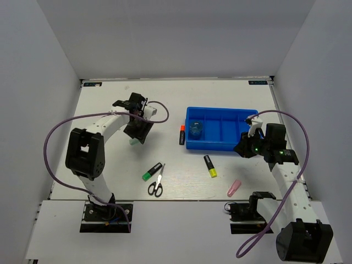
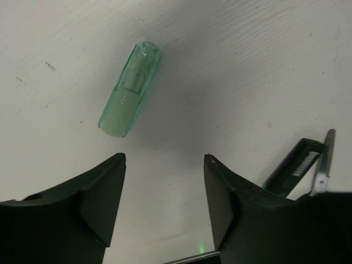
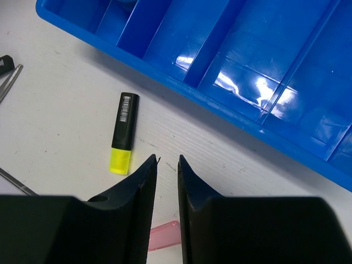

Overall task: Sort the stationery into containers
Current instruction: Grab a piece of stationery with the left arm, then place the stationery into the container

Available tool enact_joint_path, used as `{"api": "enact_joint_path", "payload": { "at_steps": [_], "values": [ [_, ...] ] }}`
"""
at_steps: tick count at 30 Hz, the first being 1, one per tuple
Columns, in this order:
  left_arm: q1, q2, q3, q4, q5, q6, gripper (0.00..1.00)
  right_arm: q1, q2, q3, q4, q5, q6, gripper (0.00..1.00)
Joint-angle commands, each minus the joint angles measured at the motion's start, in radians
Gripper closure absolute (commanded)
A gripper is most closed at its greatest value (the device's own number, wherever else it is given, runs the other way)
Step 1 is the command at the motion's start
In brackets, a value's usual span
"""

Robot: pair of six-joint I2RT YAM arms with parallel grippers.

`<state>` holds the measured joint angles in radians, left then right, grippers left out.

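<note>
My left gripper [image 1: 134, 134] is open and empty, hovering just above the table. The pale green highlighter [image 2: 129, 91] lies flat ahead of its fingertips, not between them; it also shows in the top view [image 1: 133, 142]. My right gripper [image 3: 168, 159] has its jaws a narrow gap apart with nothing between them. It hangs over the table in front of the blue tray [image 3: 181, 33], near the tray's front right corner [image 1: 242, 148]. Loose on the table lie the yellow-capped highlighter [image 3: 122, 132], pink highlighter [image 1: 235, 187], orange-capped highlighter [image 1: 181, 135], green-capped highlighter [image 1: 152, 171] and scissors [image 1: 157, 184].
The tray [image 1: 220, 147] sits right of centre, with a small blue object [image 1: 196, 129] in its left compartment. White walls enclose the table on three sides. The scissors' blade [image 2: 324, 159] and the green-capped highlighter's black body [image 2: 294, 168] lie right of my left fingers.
</note>
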<state>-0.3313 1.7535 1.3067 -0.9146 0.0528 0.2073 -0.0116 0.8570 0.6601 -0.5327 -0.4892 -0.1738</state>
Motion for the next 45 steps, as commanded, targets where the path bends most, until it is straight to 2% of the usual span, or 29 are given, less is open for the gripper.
{"api": "enact_joint_path", "payload": {
  "at_steps": [1, 7, 16, 20, 21, 23, 27, 28, 31, 32, 33, 34, 35, 36, 37, 38, 39, 42, 43, 44, 45],
  "values": [
    [0.008, 0.017, 0.026, 0.02, -0.025, 0.113, 0.3, 0.004, 0.001, 0.039, 0.004, -0.012, -0.013, 0.75],
    [0.049, 0.081, 0.042, 0.042, -0.011, 0.122, 0.31, 0.004, 0.008, 0.038, 0.0, -0.011, -0.015, 0.75],
    [0.051, 0.169, 0.068, 0.094, -0.05, 0.15, 0.37, 0.004, 0.016, 0.041, 0.0, -0.002, -0.015, 0.75],
    [0.054, 0.192, 0.046, 0.095, -0.047, 0.141, 0.47, 0.004, 0.019, 0.041, 0.002, -0.002, -0.018, 0.75],
    [0.052, 0.195, 0.039, 0.109, -0.047, 0.141, 0.52, 0.004, 0.02, 0.041, 0.002, 0.003, -0.018, 0.75],
    [0.052, 0.198, 0.011, 0.128, -0.09, 0.13, 0.53, 0.004, 0.019, 0.041, 0.002, 0.003, -0.019, 0.75],
    [0.051, 0.19, -0.056, 0.161, -0.111, 0.116, 0.67, 0.004, 0.019, 0.042, -0.001, -0.003, -0.016, 0.75],
    [0.051, 0.181, -0.06, 0.161, -0.105, 0.107, 0.74, 0.004, 0.019, 0.042, 0.002, -0.003, -0.016, 0.75],
    [0.037, 0.147, -0.026, 0.154, -0.071, 0.061, 0.86, 0.004, 0.016, 0.039, 0.0, -0.006, -0.016, 0.73],
    [0.023, 0.138, -0.008, 0.14, -0.03, 0.046, 0.88, 0.004, 0.014, 0.042, 0.0, -0.011, -0.023, 0.37],
    [0.005, 0.13, 0.017, 0.111, -0.002, -0.016, 0.89, 0.004, 0.016, 0.042, -0.003, -0.011, -0.023, 0.17],
    [-0.003, 0.103, 0.11, 0.082, 0.063, -0.04, 0.93, 0.004, 0.016, 0.044, -0.003, -0.018, -0.029, 0.1],
    [-0.026, 0.094, 0.144, 0.068, 0.117, -0.067, 0.96, 0.004, 0.017, 0.044, -0.009, -0.023, -0.036, 0.1],
    [-0.056, 0.075, 0.228, 0.057, 0.139, -0.153, 1.0, 0.004, 0.017, 0.047, -0.013, -0.025, -0.038, 0.19],
    [-0.093, 0.06, 0.25, 0.069, 0.195, -0.179, 1.0, 0.004, 0.019, 0.047, -0.012, -0.028, -0.039, 0.39],
    [-0.11, 0.052, 0.291, 0.085, 0.232, -0.195, 1.0, 0.004, 0.019, 0.046, -0.009, -0.02, -0.038, 0.82],
    [-0.17, 0.049, 0.31, 0.097, 0.255, -0.301, 1.0, 0.004, 0.014, 0.041, -0.001, -0.003, -0.029, 0.98],
    [-0.218, 0.067, 0.367, 0.183, 0.318, -0.434, 1.0, 0.004, -0.001, 0.027, 0.029, 0.064, -0.006, 1.0],
    [-0.256, 0.07, 0.377, 0.21, 0.331, -0.538, 1.0, 0.004, -0.001, 0.027, 0.043, 0.081, -0.001, 0.94],
    [-0.271, 0.102, 0.379, 0.296, 0.34, -0.571, 1.0, 0.004, -0.003, 0.023, 0.046, 0.098, 0.006, 0.85],
    [-0.297, 0.112, 0.381, 0.327, 0.357, -0.601, 1.0, 0.004, -0.006, 0.019, 0.049, 0.142, 0.016, 0.81]
  ]
}}
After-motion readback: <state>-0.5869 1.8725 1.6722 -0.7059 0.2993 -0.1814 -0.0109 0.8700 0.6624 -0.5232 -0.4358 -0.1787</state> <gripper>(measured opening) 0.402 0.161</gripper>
